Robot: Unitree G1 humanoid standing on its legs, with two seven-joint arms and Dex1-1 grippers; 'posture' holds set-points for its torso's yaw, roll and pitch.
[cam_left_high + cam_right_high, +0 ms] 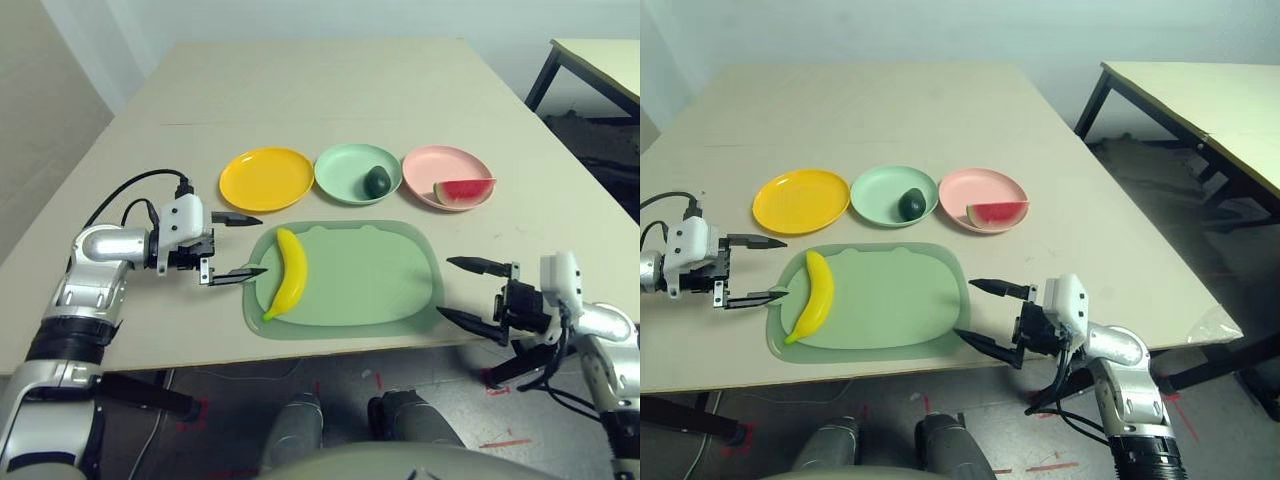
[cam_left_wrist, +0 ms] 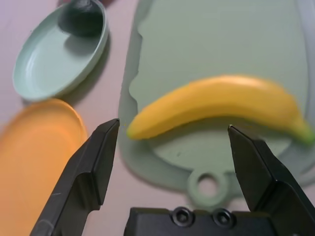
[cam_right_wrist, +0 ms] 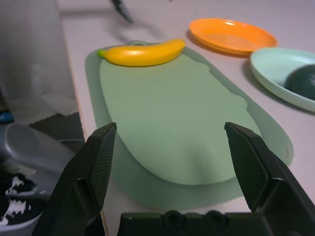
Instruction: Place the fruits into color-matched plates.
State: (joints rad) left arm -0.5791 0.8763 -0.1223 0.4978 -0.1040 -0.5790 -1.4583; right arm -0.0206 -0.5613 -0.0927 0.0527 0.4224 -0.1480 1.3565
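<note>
Banana (image 1: 289,285) is lying on the green mat's (image 1: 370,280) left part, just ahead of the left gripper (image 1: 238,246), fingers spread. Right gripper (image 1: 468,290) is hovering, fingers apart, at the mat's right edge.

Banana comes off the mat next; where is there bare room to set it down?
Free: the yellow plate, and the mat right of the banana. Taken: green plate holds the avocado, pink plate the watermelon.
</note>
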